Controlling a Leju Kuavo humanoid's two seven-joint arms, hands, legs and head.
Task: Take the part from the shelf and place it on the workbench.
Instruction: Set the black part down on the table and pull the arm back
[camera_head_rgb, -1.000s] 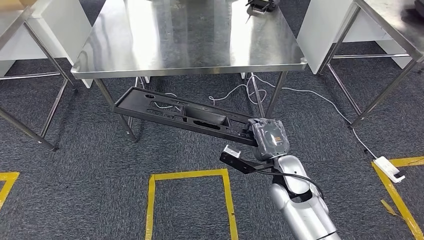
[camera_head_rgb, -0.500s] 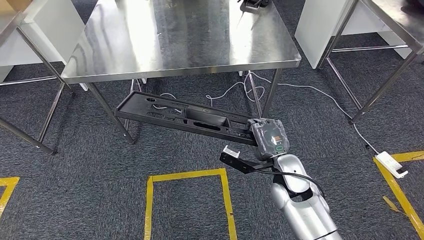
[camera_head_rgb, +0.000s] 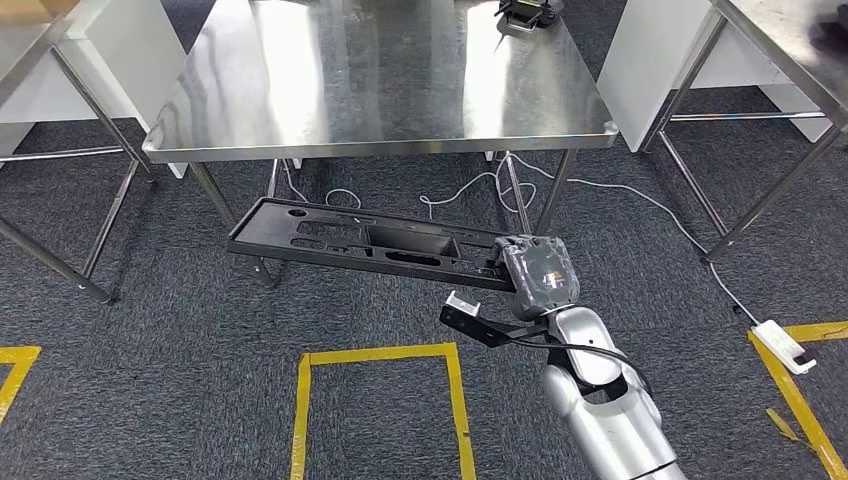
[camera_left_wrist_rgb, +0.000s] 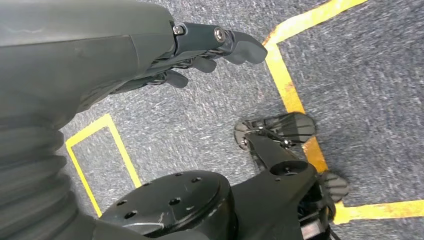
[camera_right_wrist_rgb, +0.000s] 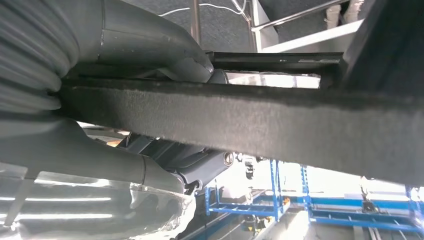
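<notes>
R hand (camera_head_rgb: 538, 277) grips one end of the part (camera_head_rgb: 370, 243), a long black plastic panel w/ several cut-outs. Part is held off the floor, roughly level, in front of the workbench (camera_head_rgb: 300, 90) and lower than its steel top; the far end reaches under the near edge by the front-left leg. Not touching the bench as far as can be seen. In R wrist view the thumb (camera_right_wrist_rgb: 150, 45) lies over one face of the part's edge (camera_right_wrist_rgb: 240, 112), darker fingers (camera_right_wrist_rgb: 200, 165) under the other face, so it's clamped between them.

L hand (camera_left_wrist_rgb: 200, 55) hangs over the carpet, fingers loosely apart, nothing in it.

White cable (camera_head_rgb: 470, 185) trails on the floor under the workbench. Yellow tape square (camera_head_rgb: 380, 352) on the carpet on the robot's side of the bench. Small dark object (camera_head_rgb: 522, 14) sits at the far-right corner of the bench top; can't tell what it is. White power strip (camera_head_rgb: 783, 347) on the floor, well off to the right of the bench.
</notes>
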